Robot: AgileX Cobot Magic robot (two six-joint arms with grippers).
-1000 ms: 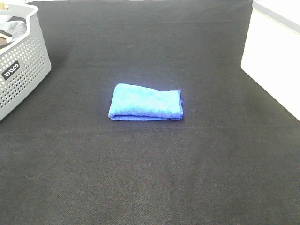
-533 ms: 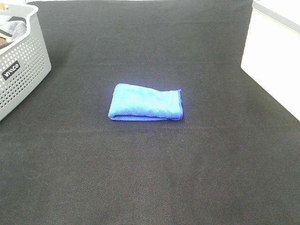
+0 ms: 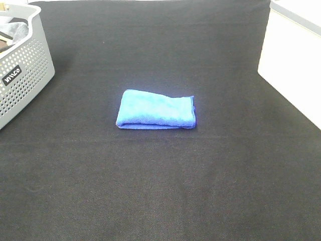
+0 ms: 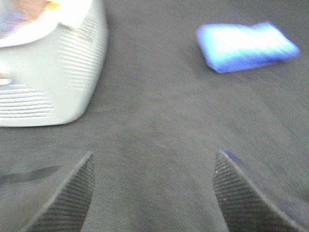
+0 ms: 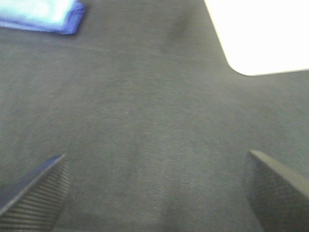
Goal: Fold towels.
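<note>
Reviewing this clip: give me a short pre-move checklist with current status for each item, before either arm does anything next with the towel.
1. Blue towel lies folded, compact, on the black table cloth: ok.
2. Left end effector open, holding nothing: ok.
3. Right end effector open, holding nothing: ok.
4. Both arms clear of the towel, none in the high view: ok.
5. Grey basket stands apart from the towel: ok.
6. Fold edges neatly aligned: cannot tell; one end looks slightly uneven.

Lab-style test bench: black cloth-covered table (image 3: 160, 191), grey perforated basket (image 3: 25, 80).
</note>
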